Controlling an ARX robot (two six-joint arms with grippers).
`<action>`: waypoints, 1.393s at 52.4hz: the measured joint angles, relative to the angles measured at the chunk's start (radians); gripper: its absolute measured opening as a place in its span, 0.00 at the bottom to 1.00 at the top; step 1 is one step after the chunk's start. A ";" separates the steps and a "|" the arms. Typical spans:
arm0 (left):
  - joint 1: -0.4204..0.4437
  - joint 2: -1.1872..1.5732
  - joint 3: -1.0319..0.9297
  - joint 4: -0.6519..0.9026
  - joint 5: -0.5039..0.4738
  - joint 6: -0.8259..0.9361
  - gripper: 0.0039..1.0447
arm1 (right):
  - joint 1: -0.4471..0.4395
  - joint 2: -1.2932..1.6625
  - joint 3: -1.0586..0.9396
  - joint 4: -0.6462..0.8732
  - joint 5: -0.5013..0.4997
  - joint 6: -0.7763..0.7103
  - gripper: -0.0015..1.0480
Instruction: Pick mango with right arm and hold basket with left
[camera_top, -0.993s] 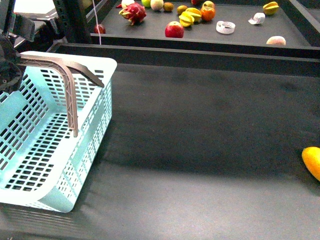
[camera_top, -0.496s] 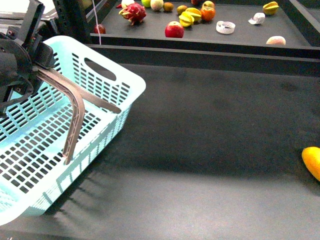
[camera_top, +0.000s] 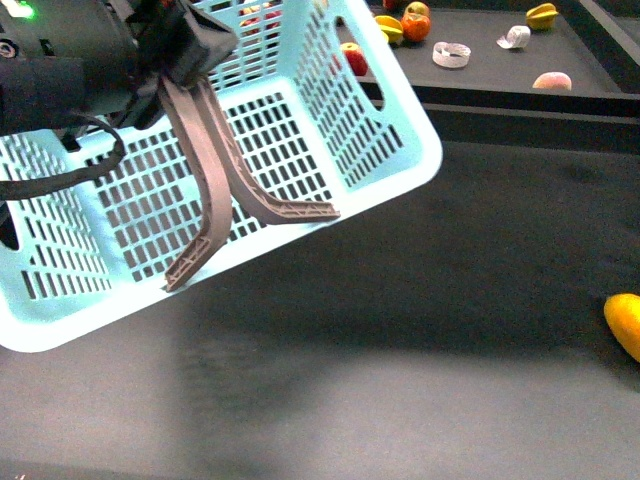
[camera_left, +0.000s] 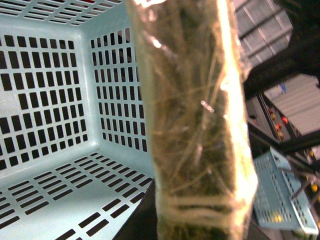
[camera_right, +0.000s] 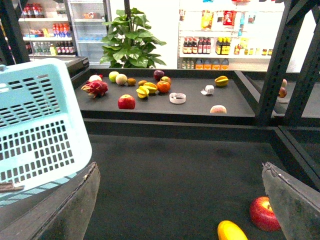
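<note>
Now note the left gripper (camera_top: 190, 42) clamped on the edge (camera_top: 205, 190) of the basket (camera_top: 405, 125), which hangs steeply tilted over the left side of the counter (camera_top: 400, 300). You find the mango (camera_top: 625, 322) lying at the counter's right edge, just beside a red apple (camera_right: 263, 214). Your right gripper (camera_right: 180, 167) stands wide open, well apart from the mango.

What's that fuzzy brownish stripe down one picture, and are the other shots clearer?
Left wrist view: the stripe is something too near the lens, out of focus with glare streaks; the basket lattice behind is sharper. Front view: fairly crisp, the basket throwing a soft shadow on the table. Right wrist view: distant shelves sharp, the right gripper has blurred fingers at the edges.
</note>
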 joint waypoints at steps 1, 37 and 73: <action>-0.011 -0.001 0.000 -0.001 0.010 0.018 0.07 | 0.000 0.000 0.000 0.000 0.000 0.000 0.92; -0.157 -0.001 0.005 -0.058 0.126 0.331 0.07 | 0.000 0.000 0.000 0.000 0.000 0.000 0.92; -0.151 -0.002 0.005 -0.089 0.120 0.369 0.07 | 0.000 0.000 0.000 0.000 0.000 0.000 0.92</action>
